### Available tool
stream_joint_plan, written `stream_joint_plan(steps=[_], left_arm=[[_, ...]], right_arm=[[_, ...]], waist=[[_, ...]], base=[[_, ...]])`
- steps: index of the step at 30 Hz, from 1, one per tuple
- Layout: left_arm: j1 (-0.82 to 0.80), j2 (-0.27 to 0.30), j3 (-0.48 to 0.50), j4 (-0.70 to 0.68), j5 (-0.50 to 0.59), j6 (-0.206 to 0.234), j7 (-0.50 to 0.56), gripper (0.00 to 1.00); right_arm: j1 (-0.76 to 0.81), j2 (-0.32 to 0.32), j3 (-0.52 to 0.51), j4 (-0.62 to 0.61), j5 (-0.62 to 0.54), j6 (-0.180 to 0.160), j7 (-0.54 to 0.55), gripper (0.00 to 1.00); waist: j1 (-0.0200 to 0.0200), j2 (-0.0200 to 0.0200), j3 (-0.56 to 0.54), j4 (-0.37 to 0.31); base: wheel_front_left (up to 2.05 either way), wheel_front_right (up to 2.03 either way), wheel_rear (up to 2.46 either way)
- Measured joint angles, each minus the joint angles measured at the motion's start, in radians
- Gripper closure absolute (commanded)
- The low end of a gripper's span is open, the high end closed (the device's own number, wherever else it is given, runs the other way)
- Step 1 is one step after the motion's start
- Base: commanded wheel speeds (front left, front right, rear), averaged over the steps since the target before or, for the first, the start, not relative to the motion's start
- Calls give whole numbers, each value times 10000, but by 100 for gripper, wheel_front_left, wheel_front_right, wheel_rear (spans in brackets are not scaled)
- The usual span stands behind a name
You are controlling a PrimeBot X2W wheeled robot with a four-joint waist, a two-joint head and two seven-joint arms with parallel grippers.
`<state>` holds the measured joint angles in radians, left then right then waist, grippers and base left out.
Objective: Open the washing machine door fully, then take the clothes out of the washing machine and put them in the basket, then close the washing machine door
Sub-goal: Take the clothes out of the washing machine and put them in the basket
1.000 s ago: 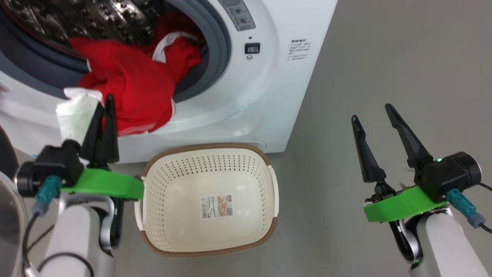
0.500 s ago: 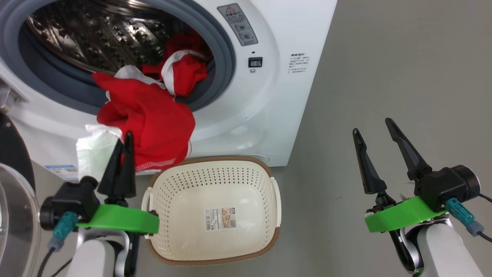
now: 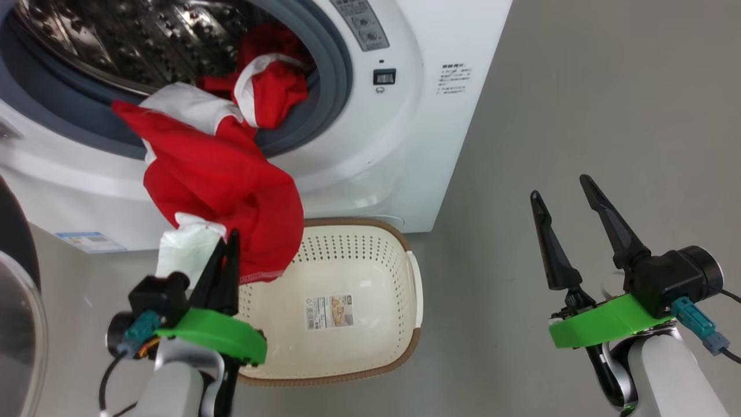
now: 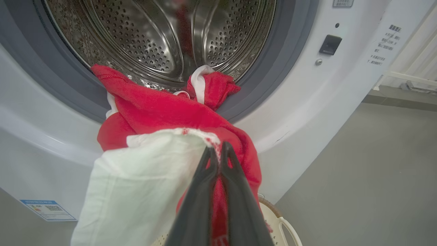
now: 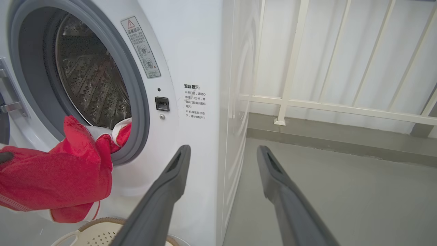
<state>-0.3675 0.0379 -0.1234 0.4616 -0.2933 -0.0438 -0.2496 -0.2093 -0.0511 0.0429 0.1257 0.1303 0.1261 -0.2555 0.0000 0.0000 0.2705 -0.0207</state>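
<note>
The white washing machine (image 3: 405, 145) stands with its drum (image 4: 153, 41) exposed. Red clothes (image 3: 220, 185) with white panels hang out over the grey rubber ring (image 3: 330, 87) toward the basket (image 3: 359, 347), which sits on the floor just below. My left gripper (image 3: 227, 242) is shut on the clothes (image 4: 170, 116) at a white-and-red hem, above the basket's left rim. A second red garment (image 3: 272, 92) lies in the drum mouth. The washing machine door (image 3: 17, 324) shows as a dark and glassy edge at the far left. Off to the right, over bare floor, my right gripper (image 3: 558, 188) is open and holds nothing.
Grey floor (image 3: 579, 116) spreads right of the machine. A white railing (image 5: 324, 106) runs along the wall beyond the machine's side. A blue label (image 3: 87, 240) sits low on the machine's front.
My left gripper has pulled the red clothes down and right, out of the drum toward the basket. The head camera shifted. The right gripper stayed open in place.
</note>
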Motion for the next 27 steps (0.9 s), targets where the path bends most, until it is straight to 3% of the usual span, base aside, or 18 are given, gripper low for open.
stream_joint_plan(steps=[18, 27], left_arm=[[-3064, -73, -1340, 5262, -1509, -79, 382, 100], [-3884, -102, -1741, 6863, -2809, -251, 644, 100]], right_arm=[[-669, -4, 226, -165, 38, 0, 0, 0], [-1066, -4, 318, -272, 40, 0, 0, 0]], waist=[[0, 0, 1537, -394], [0, 0, 2303, -636]], base=[[0, 0, 0], [0, 0, 0]])
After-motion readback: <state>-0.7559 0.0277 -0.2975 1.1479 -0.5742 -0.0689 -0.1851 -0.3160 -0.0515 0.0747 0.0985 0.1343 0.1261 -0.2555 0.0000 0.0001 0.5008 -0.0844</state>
